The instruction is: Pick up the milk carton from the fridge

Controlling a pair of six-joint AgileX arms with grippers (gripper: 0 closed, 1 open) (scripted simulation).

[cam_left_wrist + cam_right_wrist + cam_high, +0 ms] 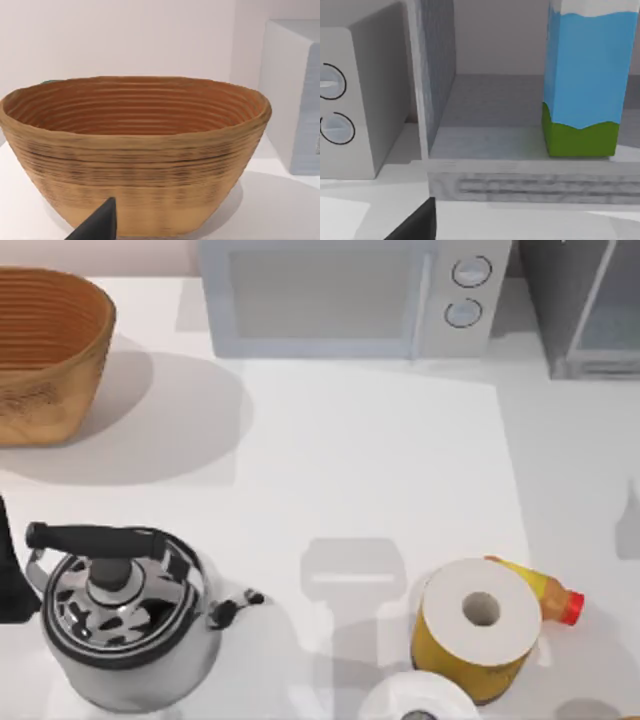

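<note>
Milk carton [585,80] stands upright inside the open fridge [485,150]; my right pincer, grip state unclear, approaches and must next reach in.

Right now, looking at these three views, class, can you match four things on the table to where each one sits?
Things:
1. milk carton
2. basket
3. kettle
4. microwave

Places:
A. back left corner of the table
B. front left of the table
C. upright inside the open fridge
D. back middle, left of the fridge

Pairs: 1-C, 2-A, 3-B, 4-D
</note>
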